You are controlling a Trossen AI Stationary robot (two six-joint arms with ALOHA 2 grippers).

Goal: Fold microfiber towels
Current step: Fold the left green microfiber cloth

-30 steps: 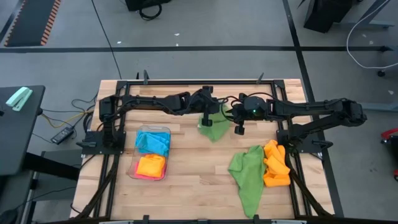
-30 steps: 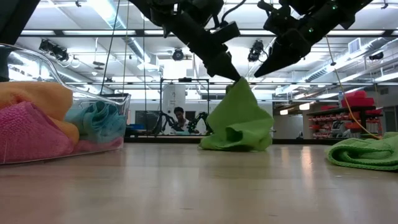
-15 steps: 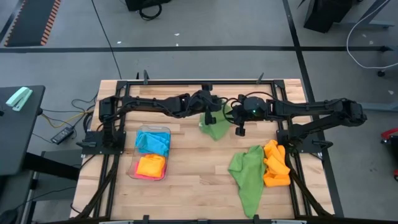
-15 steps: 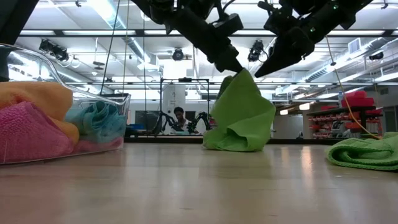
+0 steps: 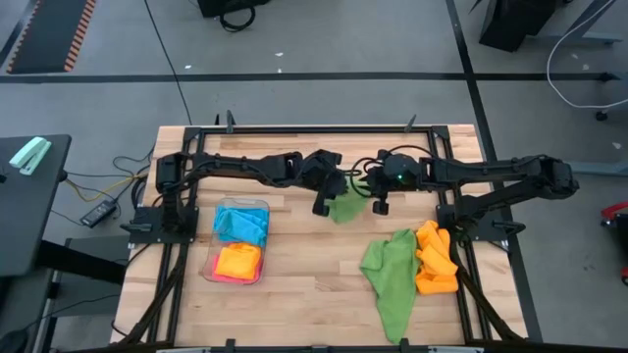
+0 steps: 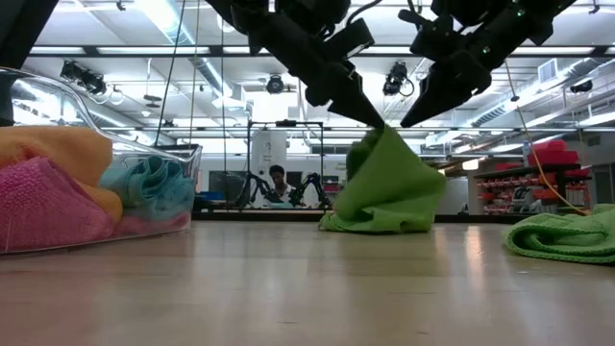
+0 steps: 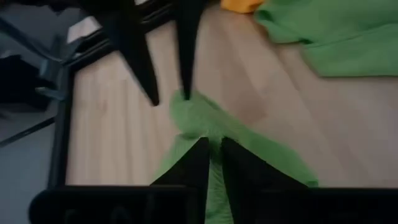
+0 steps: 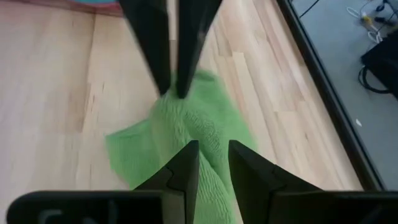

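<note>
While both arms meet over the back middle of the table, we see the left gripper, with the right gripper open beside it, pinching the peak of a green towel (its lower folds rest on the wood), with other towels well apart.

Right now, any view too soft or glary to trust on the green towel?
Left wrist view: soft; green towel blurred. Right wrist view: also soft, edges smeared. Low view: bright ceiling lights put both arms in silhouette and the near tabletop is out of focus, towel outline still readable. High view: evenly lit, no glare.
</note>
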